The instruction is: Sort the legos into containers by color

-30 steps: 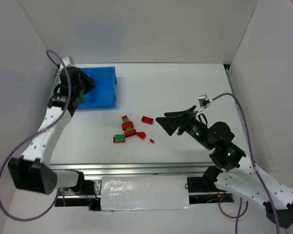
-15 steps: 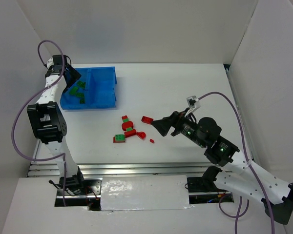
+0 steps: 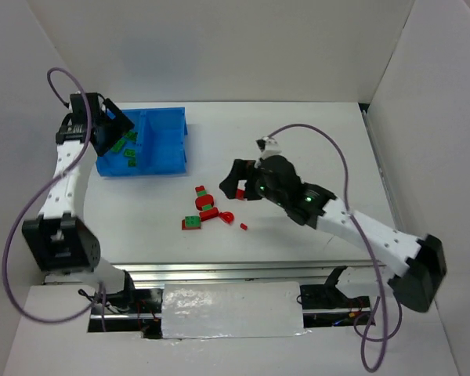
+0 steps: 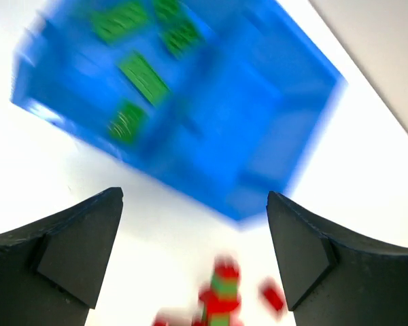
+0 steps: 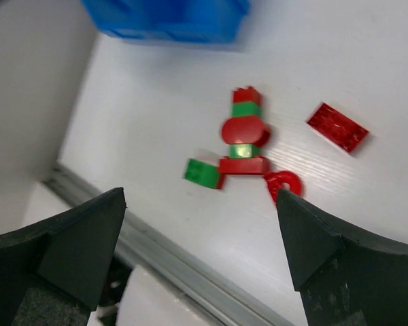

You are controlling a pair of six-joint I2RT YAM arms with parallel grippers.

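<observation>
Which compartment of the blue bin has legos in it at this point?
The left compartment, nearer the left gripper: several green legos lie in it. The right compartment shows only bare blue floor.

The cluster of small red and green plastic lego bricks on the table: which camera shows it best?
The right wrist view: the cluster of red and green lego bricks lies close and sharp. The top view shows it whole but tiny. The left wrist view catches it blurred at its bottom edge.
</observation>
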